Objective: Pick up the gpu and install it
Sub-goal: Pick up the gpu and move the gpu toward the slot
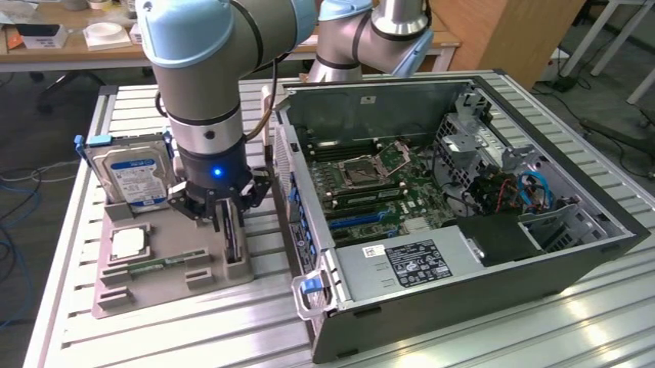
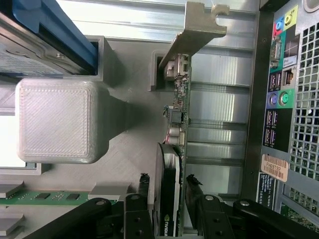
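Okay so the gpu (image 2: 169,194), a thin green board with a glossy black shroud and a bent silver bracket (image 2: 197,30), stands on edge in the ribbed grey printed holder (image 1: 153,287) just beside the PC case (image 1: 461,299). Its long axis runs along the case's port panel. The black claw (image 2: 168,178) straddles it, spread apart with a sliver of gap showing.

Gripper (image 1: 220,216) down over the gpu (image 1: 232,245), gpu standing on edge in a grey holder (image 1: 153,290) near the bench's (image 1: 205,337) edge at the exterior view's left, hard drive (image 1: 133,172) upright at the holder's far end, open computer case (image 1: 461,230) just beside
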You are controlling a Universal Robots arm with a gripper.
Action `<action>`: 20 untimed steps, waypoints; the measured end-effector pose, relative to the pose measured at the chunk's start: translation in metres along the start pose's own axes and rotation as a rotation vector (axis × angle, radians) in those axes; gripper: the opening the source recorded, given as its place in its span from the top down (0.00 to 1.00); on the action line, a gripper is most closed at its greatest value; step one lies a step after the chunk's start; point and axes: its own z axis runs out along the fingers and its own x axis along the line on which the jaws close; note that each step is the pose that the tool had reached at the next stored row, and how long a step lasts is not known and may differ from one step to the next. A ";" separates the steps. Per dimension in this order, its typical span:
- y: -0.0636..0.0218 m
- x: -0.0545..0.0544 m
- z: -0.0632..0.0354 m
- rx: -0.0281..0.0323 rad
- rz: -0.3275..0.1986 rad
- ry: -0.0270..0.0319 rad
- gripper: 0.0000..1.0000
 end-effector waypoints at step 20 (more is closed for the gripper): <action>0.0002 0.001 0.0000 -0.0002 0.000 -0.0003 0.66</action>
